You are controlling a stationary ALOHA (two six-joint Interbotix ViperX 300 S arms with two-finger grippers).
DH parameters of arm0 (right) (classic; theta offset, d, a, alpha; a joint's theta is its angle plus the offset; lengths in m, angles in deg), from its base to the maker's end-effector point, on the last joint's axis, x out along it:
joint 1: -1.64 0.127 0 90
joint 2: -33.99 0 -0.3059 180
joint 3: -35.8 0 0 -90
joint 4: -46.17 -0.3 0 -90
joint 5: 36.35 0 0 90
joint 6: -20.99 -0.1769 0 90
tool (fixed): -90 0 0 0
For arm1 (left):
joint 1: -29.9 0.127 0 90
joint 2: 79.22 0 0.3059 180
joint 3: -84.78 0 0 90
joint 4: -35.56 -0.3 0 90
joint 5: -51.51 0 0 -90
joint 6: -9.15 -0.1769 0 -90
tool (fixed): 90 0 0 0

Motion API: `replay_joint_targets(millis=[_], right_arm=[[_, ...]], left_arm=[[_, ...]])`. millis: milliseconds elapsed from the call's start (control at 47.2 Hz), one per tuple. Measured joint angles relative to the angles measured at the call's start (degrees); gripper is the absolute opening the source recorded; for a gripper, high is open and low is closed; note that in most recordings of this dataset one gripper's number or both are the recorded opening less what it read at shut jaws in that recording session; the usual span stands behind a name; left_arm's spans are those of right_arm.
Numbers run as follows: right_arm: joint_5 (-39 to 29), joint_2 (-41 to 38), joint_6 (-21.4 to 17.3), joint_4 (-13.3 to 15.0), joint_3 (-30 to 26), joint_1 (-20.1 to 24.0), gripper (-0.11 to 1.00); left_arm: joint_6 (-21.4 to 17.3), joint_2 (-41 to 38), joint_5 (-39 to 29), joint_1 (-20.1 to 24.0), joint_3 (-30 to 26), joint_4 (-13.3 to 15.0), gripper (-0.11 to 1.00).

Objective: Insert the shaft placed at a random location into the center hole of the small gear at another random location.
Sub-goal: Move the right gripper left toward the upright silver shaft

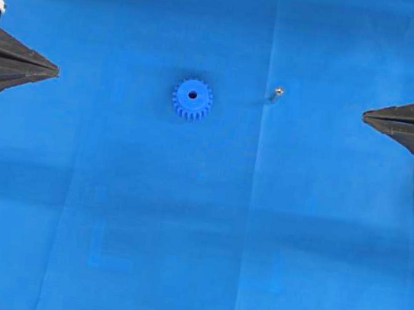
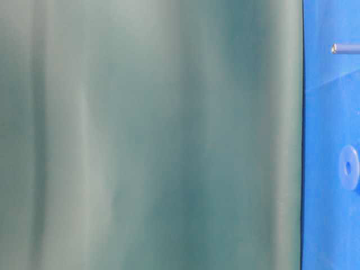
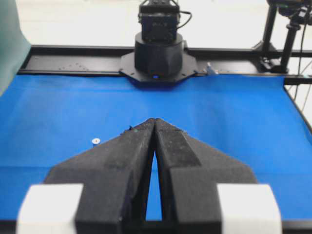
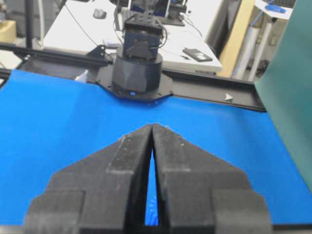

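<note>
A smooth blue cloth [image 1: 192, 261] covers the desk, faintly creased along a line running from its far edge to its near edge. The left gripper [image 1: 55, 70] sits at the left edge of the desk, its two black, wedge-shaped foam-textured fingers pressed together at their tips, holding nothing. The right gripper [image 1: 365, 115] sits at the opposite edge, its matching fingers likewise closed tip to tip and empty.

The small gear [image 1: 192, 99], a bright blue plastic spur gear with squared teeth and a round raised hub, lies flat left of the desk's middle, towards the far edge. Its center hole [image 1: 193, 95] is a round dark opening. The shaft [image 1: 278, 91], a thin silvery metal pin, stands well apart from the gear, nearer the right gripper.
</note>
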State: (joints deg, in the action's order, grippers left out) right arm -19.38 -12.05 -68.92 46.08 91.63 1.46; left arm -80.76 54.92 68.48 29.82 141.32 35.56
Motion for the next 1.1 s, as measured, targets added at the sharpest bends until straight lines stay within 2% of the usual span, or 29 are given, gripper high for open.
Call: replay_joint_targets(millis=[127, 297, 466, 573, 657, 827, 848, 891, 975, 1103], right_arm=[[-0.79, -0.09, 0.44, 0.09, 0.00, -0.18, -0.06], [-1.76, -1.23, 0.35, 0.00, 0.00, -2.46, -0.06], [-0.09, -5.63, 0.35, 0.00, 0.09, -6.06, -0.05], [3.52, -10.90, -0.09, -0.09, 0.44, -8.88, 0.04], [6.86, -16.00, -0.09, -0.70, 0.53, -10.28, 0.19], [14.85, -28.74, -0.09, -3.08, 0.44, -11.51, 0.72], [15.64, -30.23, -0.09, -3.25, 0.44, -11.60, 0.76], [17.05, -33.05, -0.09, -3.60, 0.35, -11.69, 0.76], [20.04, -38.85, -0.09, -4.92, -0.09, -11.78, 0.67], [24.26, -46.58, -0.09, -7.56, -0.88, -11.87, 0.67]], left_arm=[[0.26, 0.53, 0.00, -0.09, 0.00, -0.09, 0.00], [0.26, 1.23, -0.09, -0.09, 0.00, 0.00, 0.00], [0.26, 1.05, 0.00, 0.00, 0.00, -0.09, 0.00], [0.26, 1.05, -0.09, 0.00, 0.09, -0.09, 0.00], [0.26, 1.05, -0.09, 0.00, 0.09, 0.00, 0.00], [0.26, 1.05, -0.09, -0.09, 0.62, 0.00, 0.00], [0.26, 1.05, -0.09, 0.00, 0.70, -0.09, 0.00], [0.26, 1.14, -0.09, 0.00, 0.79, -0.09, 0.00], [0.26, 1.23, -0.09, 0.00, 0.88, -0.09, 0.00], [0.26, 1.32, -0.09, 0.00, 0.97, -0.09, 0.00]])
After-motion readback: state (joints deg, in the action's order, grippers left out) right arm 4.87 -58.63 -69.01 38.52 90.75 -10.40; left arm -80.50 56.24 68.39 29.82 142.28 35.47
